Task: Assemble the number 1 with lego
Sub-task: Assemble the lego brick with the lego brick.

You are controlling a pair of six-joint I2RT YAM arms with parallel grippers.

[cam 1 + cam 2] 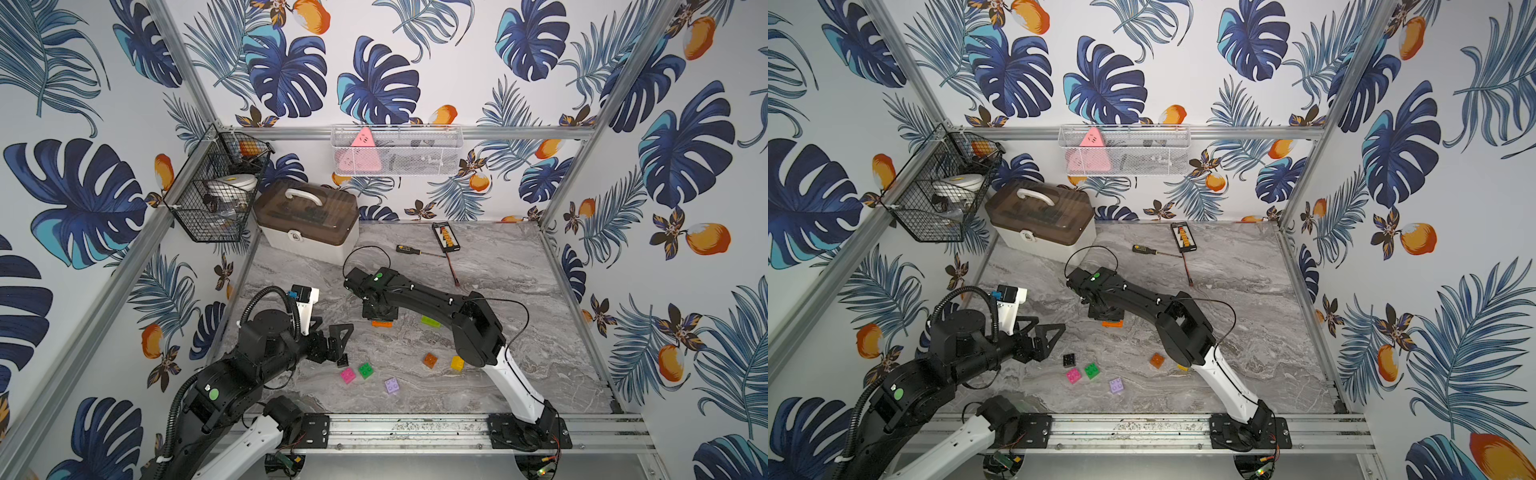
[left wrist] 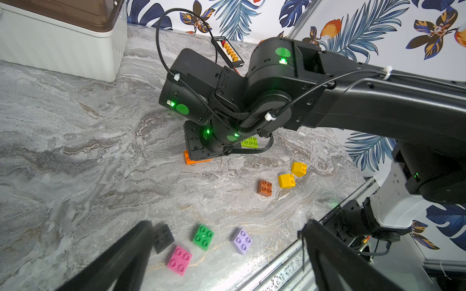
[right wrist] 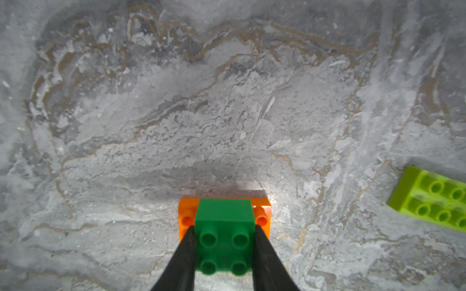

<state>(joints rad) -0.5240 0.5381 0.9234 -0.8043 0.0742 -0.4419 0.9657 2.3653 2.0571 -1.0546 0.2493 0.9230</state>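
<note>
**LEGO LOT, GREY MARBLED DESK**

Desk (image 1: 519, 291): carries all bricks.
Left gripper (image 2: 225, 223): fingers spread wide, holding nothing, near the black brick (image 2: 163, 238).
Right gripper (image 3: 224, 226): fingers pinching a dark green brick (image 3: 224, 210) seated on the orange brick (image 3: 186, 210), mid-desk.
Lime brick (image 3: 433, 199): loose, near the orange one.
Loose squares toward the front edge: pink brick (image 2: 179, 260), green brick (image 2: 203, 236), lilac brick (image 2: 242, 240), brown brick (image 2: 264, 187), yellow bricks (image 2: 286, 181), a pair.

Leaf-print walls (image 1: 457, 62), grey marbled tabletop (image 1: 519, 299), seemingly aluminium frame (image 1: 519, 132)
</note>
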